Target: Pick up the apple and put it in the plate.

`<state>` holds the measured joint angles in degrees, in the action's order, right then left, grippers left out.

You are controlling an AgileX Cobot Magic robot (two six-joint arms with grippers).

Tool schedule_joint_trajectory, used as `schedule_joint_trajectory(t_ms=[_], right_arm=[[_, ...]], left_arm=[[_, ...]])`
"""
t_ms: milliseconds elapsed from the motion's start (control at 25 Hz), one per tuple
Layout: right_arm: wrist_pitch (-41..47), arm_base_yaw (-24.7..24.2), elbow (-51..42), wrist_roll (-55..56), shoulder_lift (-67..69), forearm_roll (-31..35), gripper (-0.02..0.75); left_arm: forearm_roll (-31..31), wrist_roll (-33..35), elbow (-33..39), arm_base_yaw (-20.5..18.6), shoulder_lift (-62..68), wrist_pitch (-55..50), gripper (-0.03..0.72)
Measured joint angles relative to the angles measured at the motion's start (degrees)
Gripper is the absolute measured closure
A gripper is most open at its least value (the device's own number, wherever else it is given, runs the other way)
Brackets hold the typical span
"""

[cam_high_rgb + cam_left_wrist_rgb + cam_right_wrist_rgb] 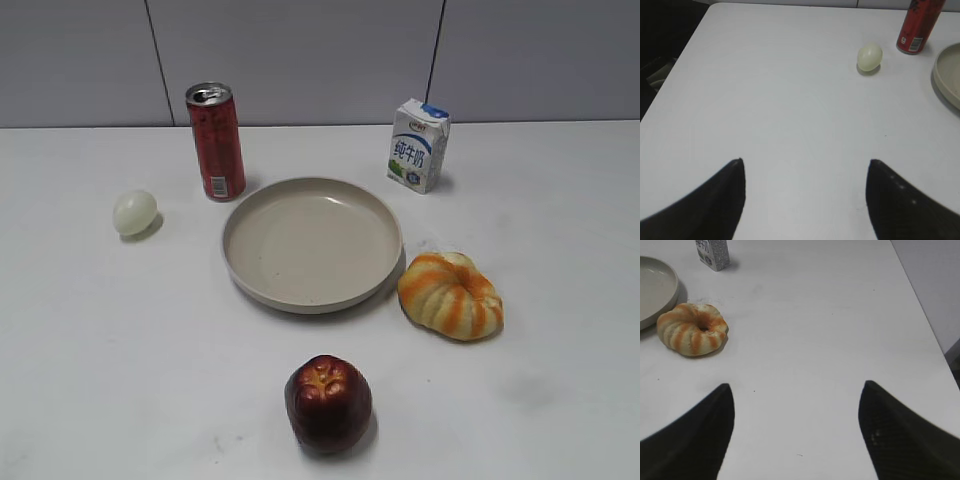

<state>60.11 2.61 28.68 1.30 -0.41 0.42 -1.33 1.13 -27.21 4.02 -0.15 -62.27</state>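
The dark red apple (328, 402) stands on the white table near the front edge, in the exterior view only. The beige plate (250, 275) lies empty at the table's middle, behind the apple; its rim also shows in the left wrist view (945, 75) and the right wrist view (671, 290). My left gripper (806, 162) is open and empty over bare table at the left. My right gripper (797, 385) is open and empty over bare table at the right. Neither gripper shows in the exterior view, and neither wrist view shows the apple.
A red can (215, 140) stands behind the plate at the left, a pale egg-shaped thing (135, 212) left of it. A milk carton (418, 145) stands at the back right. An orange-and-cream bread roll (450, 295) lies right of the plate. A grey wall lies behind.
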Motion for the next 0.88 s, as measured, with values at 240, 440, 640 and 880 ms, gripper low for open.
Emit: schedule_joint_trajectory(t_ms=[240,440,640,880], right_arm=[[0.0,0.0,0.0,0.0,0.0,0.0,0.153],[0.0,0.0,0.0,0.0,0.0,0.0,0.153],[0.0,0.0,0.0,0.0,0.0,0.0,0.153],[0.0,0.0,0.0,0.0,0.0,0.0,0.153]], left_arm=[[0.0,0.0,0.0,0.0,0.0,0.0,0.116],[0.06,0.0,0.0,0.0,0.0,0.0,0.116],[0.51,0.0,-0.17,0.0,2.1,0.8,0.116],[-2.66,6.78,-2.22,0.0,19.87,7.3,0.116]])
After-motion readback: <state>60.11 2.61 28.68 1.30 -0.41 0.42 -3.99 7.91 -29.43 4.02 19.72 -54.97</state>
